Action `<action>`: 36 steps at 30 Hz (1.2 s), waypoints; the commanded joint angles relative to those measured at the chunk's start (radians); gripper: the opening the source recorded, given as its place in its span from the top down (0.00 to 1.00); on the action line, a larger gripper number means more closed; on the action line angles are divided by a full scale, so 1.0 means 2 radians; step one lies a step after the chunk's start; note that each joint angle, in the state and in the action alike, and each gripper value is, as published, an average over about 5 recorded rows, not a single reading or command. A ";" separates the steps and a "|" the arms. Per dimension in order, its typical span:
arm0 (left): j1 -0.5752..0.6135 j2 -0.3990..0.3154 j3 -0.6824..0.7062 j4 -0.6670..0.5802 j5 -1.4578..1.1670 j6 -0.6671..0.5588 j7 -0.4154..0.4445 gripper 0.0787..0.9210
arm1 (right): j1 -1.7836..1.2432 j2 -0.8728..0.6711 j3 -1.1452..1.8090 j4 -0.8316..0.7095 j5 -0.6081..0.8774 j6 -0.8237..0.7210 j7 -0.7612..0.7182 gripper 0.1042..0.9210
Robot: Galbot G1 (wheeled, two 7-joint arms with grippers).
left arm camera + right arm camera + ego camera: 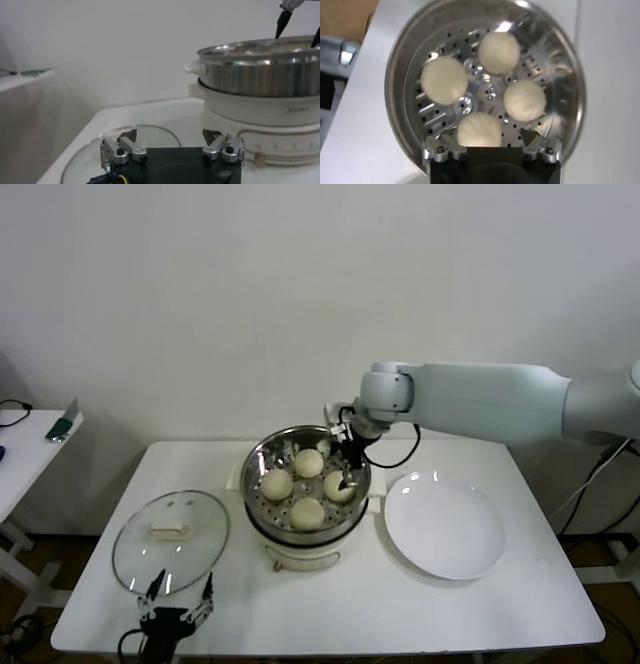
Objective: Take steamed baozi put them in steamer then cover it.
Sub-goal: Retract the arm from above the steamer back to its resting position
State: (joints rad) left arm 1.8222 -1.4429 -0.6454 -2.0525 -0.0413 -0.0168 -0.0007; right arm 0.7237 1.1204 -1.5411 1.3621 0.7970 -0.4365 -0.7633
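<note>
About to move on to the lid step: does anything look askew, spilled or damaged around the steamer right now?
Nothing stands out. Four baozi sit apart on the perforated tray of the steamer, the right gripper open above them. The cover lies flat on the table, the left gripper open near it. The plate is empty.

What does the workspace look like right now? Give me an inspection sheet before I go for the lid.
Surface: white table, with the job's things on it.
Steamer: steamer at table centre, uncovered.
Baozi: all four in the steamer tray.
Cover: glass cover flat on the table to the steamer's left.
Plate: white plate empty, to the steamer's right.
Clutter: nothing seen on the table.
Left pincer: open, at the table's near edge by the cover.
Right pincer: open, holding nothing, over the baozi nearest the plate.
Cables: black cable looping at the right wrist.
Surroundings: plain white wall; side table at far left carrying small items.
</note>
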 commanded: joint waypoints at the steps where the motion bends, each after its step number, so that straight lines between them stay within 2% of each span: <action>1: -0.005 0.002 -0.006 -0.003 0.014 -0.015 -0.004 0.12 | -0.092 -0.110 0.190 0.014 0.073 -0.010 0.192 0.12; 4: -0.011 0.003 -0.007 -0.002 0.018 -0.020 -0.009 0.12 | -0.177 -0.154 0.302 0.033 0.064 -0.014 0.294 0.12; 7: -0.016 0.004 -0.007 -0.003 0.014 -0.020 -0.013 0.12 | -0.276 -0.197 0.418 0.057 0.041 -0.014 0.352 0.12; 13: -0.023 0.014 -0.010 -0.008 0.009 -0.021 -0.015 0.12 | -0.501 -0.280 0.632 0.120 -0.026 0.040 0.387 0.12; 17: -0.033 0.022 -0.015 -0.009 0.009 -0.022 -0.017 0.12 | -0.674 -0.299 0.790 0.150 -0.049 0.080 0.386 0.12; 21: -0.036 0.032 -0.018 -0.010 0.020 -0.014 -0.025 0.12 | -0.852 -0.276 0.940 0.153 -0.075 0.138 0.368 0.12; 25: -0.037 0.036 -0.025 -0.004 0.038 -0.034 -0.028 0.12 | -0.969 -0.225 1.032 0.149 -0.098 0.219 0.339 0.12; 28: -0.038 0.038 -0.027 0.001 0.044 -0.047 -0.032 0.12 | -1.023 -0.180 1.064 0.154 -0.121 0.271 0.317 0.12; 32: -0.038 0.038 -0.029 0.012 0.061 -0.059 -0.042 0.12 | -1.077 -0.120 1.080 0.167 -0.149 0.303 0.312 0.12; 36: -0.036 0.044 -0.032 0.020 0.110 -0.050 -0.077 0.12 | -1.116 -0.066 1.079 0.166 -0.186 0.339 0.307 0.12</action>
State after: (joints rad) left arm 1.7537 -1.3690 -0.7018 -2.0331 0.0693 -0.1044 -0.0866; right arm -1.0423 0.7748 0.3451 1.6498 0.5823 -0.0071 -0.1269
